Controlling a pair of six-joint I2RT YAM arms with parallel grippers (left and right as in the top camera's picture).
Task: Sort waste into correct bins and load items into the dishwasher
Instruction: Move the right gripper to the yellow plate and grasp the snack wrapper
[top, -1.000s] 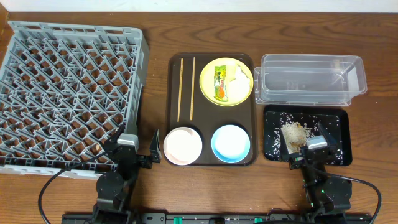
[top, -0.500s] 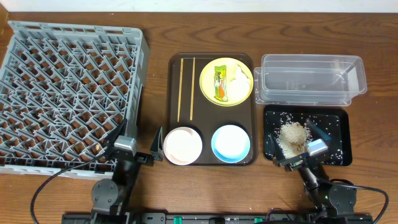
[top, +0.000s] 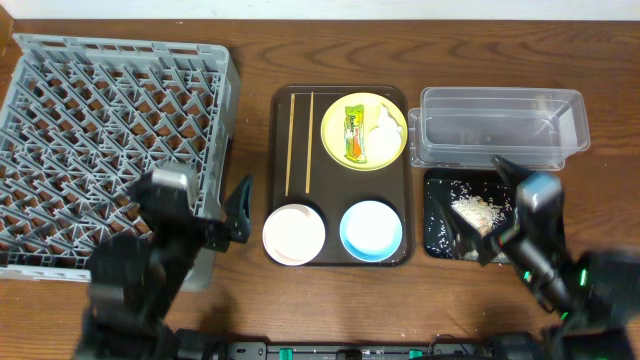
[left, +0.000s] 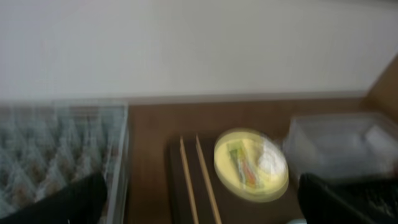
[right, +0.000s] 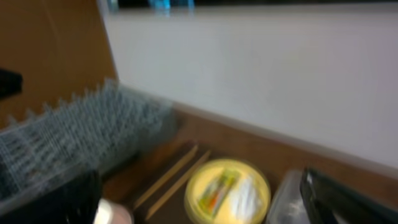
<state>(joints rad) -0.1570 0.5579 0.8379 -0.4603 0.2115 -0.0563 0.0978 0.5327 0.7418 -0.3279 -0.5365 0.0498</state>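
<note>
Surveying from overhead: nothing is sorted or loaded. The snack wrapper (top: 353, 132) and the tissue (top: 386, 128) lie side by side on the yellow plate (top: 335, 112). The plate sits on the brown serving tray (top: 279, 150) with the chopsticks (top: 300, 140), the white bowl (top: 294, 233) and the blue bowl (top: 371, 231). The dish rack (top: 110, 130) holds no dishes. No waste shows in the clear box (top: 500, 125), and the black tray (top: 440, 190) holds only rice. My left gripper (top: 228, 215) sits over the rack's right edge. My right gripper (top: 488, 210) sits above the black tray. Both arms are blurred.

Left wrist view: blurred. My two fingers stand far apart at the lower corners with nothing between them. The plate and its waste lie ahead, with the chopsticks just left of it.

Right wrist view: also blurred. These fingers are likewise spread wide and empty, and the plate is centred ahead.

Assessment: the step in hand is the approach to the first waste pick. The next move calls for one gripper to descend over the plate and narrow on a single piece. The wrapper and tissue touch, so both could be caught together.
</note>
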